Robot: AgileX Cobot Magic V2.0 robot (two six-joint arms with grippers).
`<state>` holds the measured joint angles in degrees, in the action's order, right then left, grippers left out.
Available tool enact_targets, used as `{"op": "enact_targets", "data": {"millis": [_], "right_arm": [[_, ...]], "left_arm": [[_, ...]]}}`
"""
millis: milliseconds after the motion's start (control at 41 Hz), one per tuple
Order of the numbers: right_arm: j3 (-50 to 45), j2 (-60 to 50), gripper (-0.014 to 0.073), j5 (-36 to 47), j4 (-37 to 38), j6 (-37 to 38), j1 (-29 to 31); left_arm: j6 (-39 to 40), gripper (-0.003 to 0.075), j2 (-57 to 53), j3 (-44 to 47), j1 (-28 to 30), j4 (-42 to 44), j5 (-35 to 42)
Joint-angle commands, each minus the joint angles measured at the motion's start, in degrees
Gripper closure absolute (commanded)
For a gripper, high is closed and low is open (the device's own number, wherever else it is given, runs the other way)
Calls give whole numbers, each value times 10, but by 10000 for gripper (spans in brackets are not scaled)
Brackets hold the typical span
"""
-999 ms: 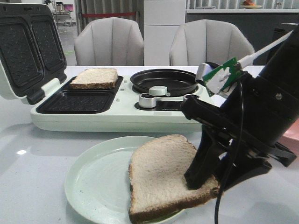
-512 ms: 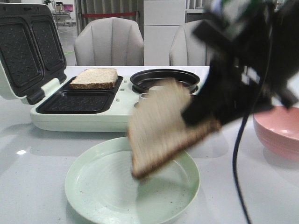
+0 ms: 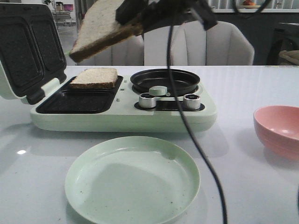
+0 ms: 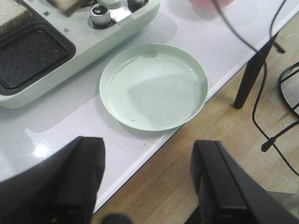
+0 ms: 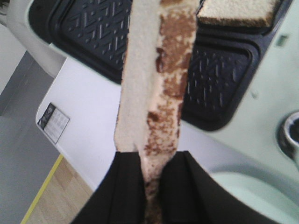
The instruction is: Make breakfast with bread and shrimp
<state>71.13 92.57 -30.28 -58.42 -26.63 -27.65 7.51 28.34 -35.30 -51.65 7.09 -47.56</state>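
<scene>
While the right gripper [image 5: 152, 186] squeezes one bread slice [image 3: 100, 28] by its edge, high above the grill [image 3: 117, 100], the slice hangs out and tips down. Only a small bit sits between the closed jaws, so soft bread could bend, tear or slip out and drop. It could land on the other slice [image 3: 95, 77], which lies in the back tray of the grill, or crooked across the front tray [image 3: 77, 101], which has no bread in it. A fast swing could also bump the raised lid [image 3: 28, 49]. The left gripper [image 4: 149, 184] stays open off the table's near edge, holding nothing. No shrimp shows anywhere.
</scene>
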Motion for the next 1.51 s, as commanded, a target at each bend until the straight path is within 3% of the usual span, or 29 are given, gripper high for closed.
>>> {"op": "enact_targets", "data": {"millis": [0,268,366,561,731,926,1048,1292,1487], "right_arm": [[73,40,550,32,-34,-8,-18],[208,210,526,26,-85,-8,-30],[233,245,438,27,-88,-8,-30],[242,264,108,17,-82,-8,-29],[241,245,78,-12,-49,-8,-4],[240,190,78,-85,37,18,37],[236,129,78,-101,144,54,44],[185,-24,78,-115,370,140,14],[71,-170,78,-115,470,182,-15]], "left_arm": [[2,265,3,-18,-4,5,43],[2,265,3,-18,-4,5,43],[2,265,3,-18,-4,5,43],[2,265,3,-18,-4,5,43],[2,265,3,-18,-4,5,43],[2,265,3,-18,-4,5,42],[2,265,3,-18,-4,5,42],[2,265,3,-18,-4,-7,46],[2,265,3,-18,-4,-8,48]]}}
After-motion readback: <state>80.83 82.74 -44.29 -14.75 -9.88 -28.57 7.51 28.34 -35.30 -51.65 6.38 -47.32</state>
